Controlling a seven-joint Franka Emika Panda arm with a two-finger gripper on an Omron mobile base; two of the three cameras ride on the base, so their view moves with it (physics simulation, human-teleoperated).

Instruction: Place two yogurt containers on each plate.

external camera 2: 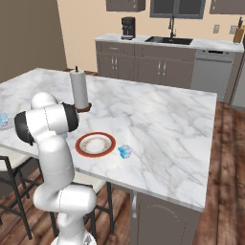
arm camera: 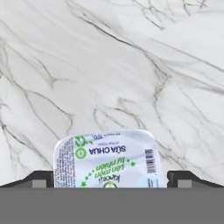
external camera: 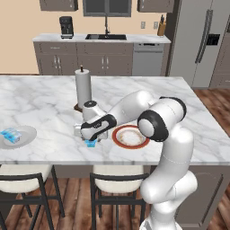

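1. My gripper (arm camera: 109, 180) hangs with jaws spread wide, straddling a yogurt container (arm camera: 107, 159) on the marble counter (arm camera: 131, 65), nothing gripped.
2. It lies just beside the red-rimmed plate (external camera: 130, 137), handy for loading.

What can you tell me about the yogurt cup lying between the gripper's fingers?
The yogurt cup is a small pack with rounded corners, its white foil lid printed in green and blue, with a barcode at one edge. It sits lid-up on the marble counter, near the front edge beside the red-rimmed plate. The open gripper straddles it, one fingertip on each side; contact cannot be seen. In the left base view it shows light blue under the hand.
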